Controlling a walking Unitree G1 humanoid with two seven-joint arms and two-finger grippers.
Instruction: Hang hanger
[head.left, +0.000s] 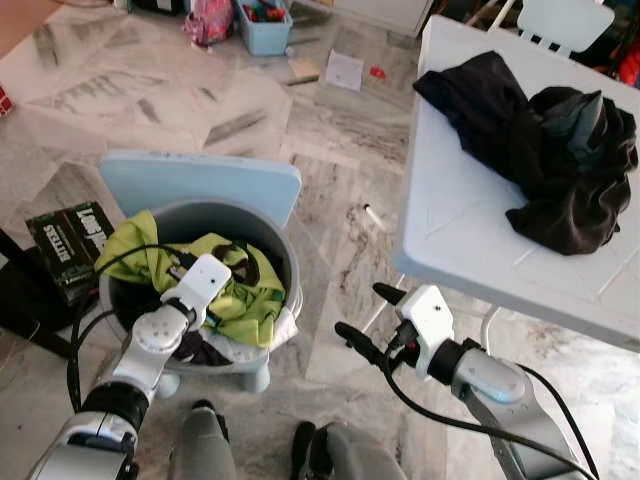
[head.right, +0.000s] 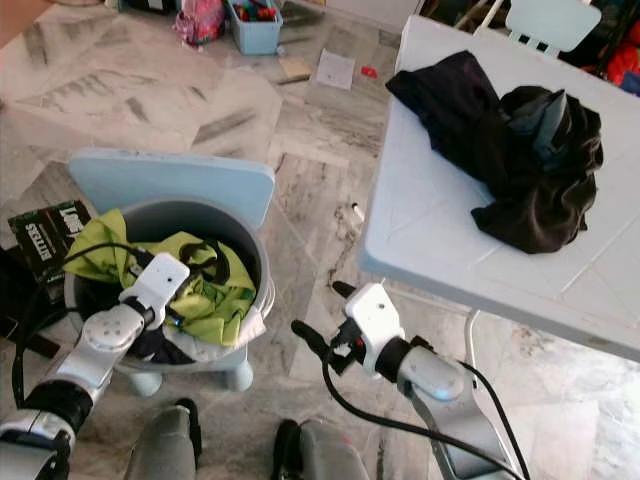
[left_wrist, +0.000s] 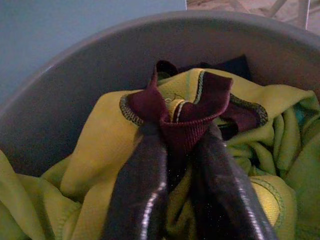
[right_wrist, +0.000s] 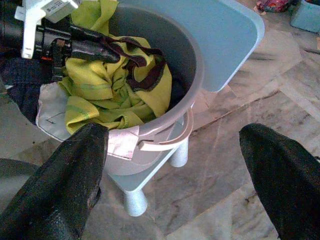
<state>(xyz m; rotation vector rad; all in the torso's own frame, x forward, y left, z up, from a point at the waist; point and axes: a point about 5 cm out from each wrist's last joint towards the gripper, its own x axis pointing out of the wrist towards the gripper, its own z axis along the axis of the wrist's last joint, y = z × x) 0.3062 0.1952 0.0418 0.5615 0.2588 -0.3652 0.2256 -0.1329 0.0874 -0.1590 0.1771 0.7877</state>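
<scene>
Fingers of the left gripper (left_wrist: 175, 150) pinch the yellow shirt's (head.left: 235, 300) maroon collar (left_wrist: 180, 107) inside the grey bucket (head.left: 285, 260), likely to lift it, while the right gripper (head.left: 372, 318) waits wide open beside the surface (head.left: 450, 230).

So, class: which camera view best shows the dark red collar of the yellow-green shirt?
The left wrist view: the dark red collar is close up, pinched between the left gripper fingers. In the eye views and the right wrist view it is a small dark band in the bucket.
</scene>
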